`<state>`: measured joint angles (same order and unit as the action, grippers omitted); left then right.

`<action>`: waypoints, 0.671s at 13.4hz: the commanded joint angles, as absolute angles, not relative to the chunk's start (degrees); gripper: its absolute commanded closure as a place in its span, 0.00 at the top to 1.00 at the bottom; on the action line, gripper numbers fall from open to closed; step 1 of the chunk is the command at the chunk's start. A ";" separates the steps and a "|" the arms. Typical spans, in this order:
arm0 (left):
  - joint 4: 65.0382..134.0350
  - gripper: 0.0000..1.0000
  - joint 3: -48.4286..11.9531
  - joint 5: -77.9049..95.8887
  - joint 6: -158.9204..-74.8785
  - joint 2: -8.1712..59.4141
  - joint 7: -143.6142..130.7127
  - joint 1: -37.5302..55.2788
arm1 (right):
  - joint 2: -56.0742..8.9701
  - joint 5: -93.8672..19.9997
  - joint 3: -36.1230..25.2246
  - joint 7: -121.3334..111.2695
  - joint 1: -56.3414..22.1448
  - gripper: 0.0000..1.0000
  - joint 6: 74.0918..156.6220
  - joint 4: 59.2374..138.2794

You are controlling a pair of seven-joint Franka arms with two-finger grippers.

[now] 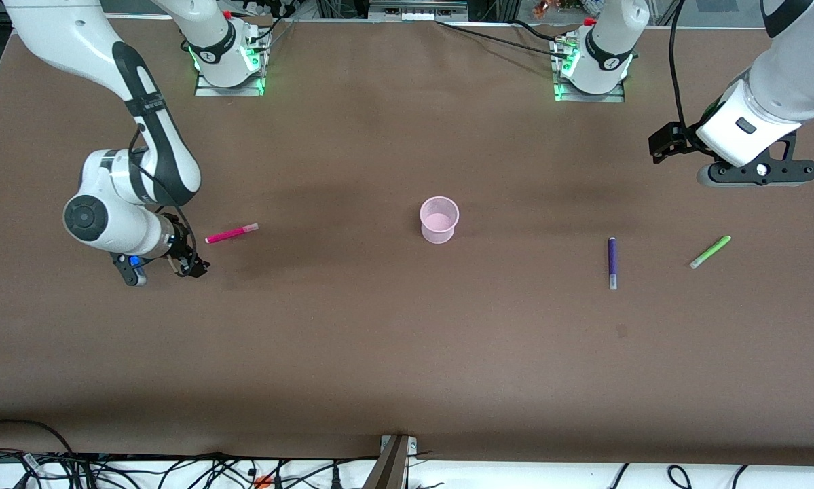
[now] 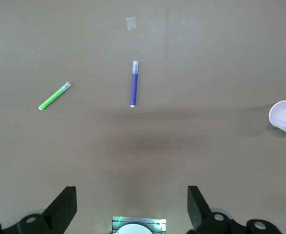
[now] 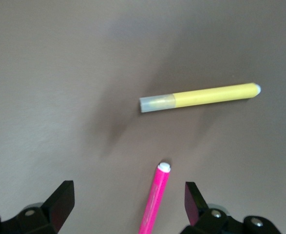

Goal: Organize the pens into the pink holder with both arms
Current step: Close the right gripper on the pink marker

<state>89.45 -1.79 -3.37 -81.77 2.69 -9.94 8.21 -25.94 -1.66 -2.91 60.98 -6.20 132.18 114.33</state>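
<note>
Here, from the biggest thing down:

Table point(image 1: 393, 353): a wide brown matte mat, flat and bare but for the task items; cables trail along the edge nearest the front camera, and both arm bases glow green at the top of the front view.

Right arm point(image 1: 142, 136): bent low toward its own end of the table, its claw point(image 1: 165, 266) released, fingers spread wide, hovering low over the table close to the pink pen.

Left arm point(image 1: 780, 81): held high at its own end, claw point(image 1: 732, 166) released too, over bare mat near the green and purple pens.

Pink cup point(image 1: 439, 219): upright at mid-table, nothing visible inside, well apart from every pen.

Purple pen point(image 1: 612, 262): flat on the mat toward the left arm's end.

Pink pen point(image 1: 232, 233): flat, near the right claw; in the right wrist view it lies between the spread fingers.

Green pen point(image 1: 710, 251): flat, beside the purple one, closer to the table's end.

Yellow pen point(image 3: 200, 97): seen only in the right wrist view, lying just past the pink pen's tip.

Risk: round, slim pens probably roll; a pinch off-centre could flick the pink pen into the yellow one. The light cup may tip if a pen drops in at a slant.
</note>
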 commanded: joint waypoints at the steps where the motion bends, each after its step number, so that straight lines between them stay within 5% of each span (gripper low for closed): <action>1: 88.07 1.00 -2.11 -4.66 -80.59 3.08 -10.55 8.44 | -23.91 -2.46 -2.99 63.11 -6.50 1.00 140.94 122.49; 6: 87.98 1.00 -2.11 -4.66 -80.51 3.08 -10.55 8.53 | -22.76 -2.55 -1.50 69.16 -6.59 0.98 145.99 126.65; 9: 87.98 1.00 -2.11 -4.66 -80.51 3.08 -10.55 8.53 | -21.97 -2.55 -0.79 69.61 -6.50 0.82 145.99 127.61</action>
<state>89.45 -1.85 -3.37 -81.77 2.69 -9.94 8.24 -24.34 -1.71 -0.98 68.84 -6.30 145.49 125.12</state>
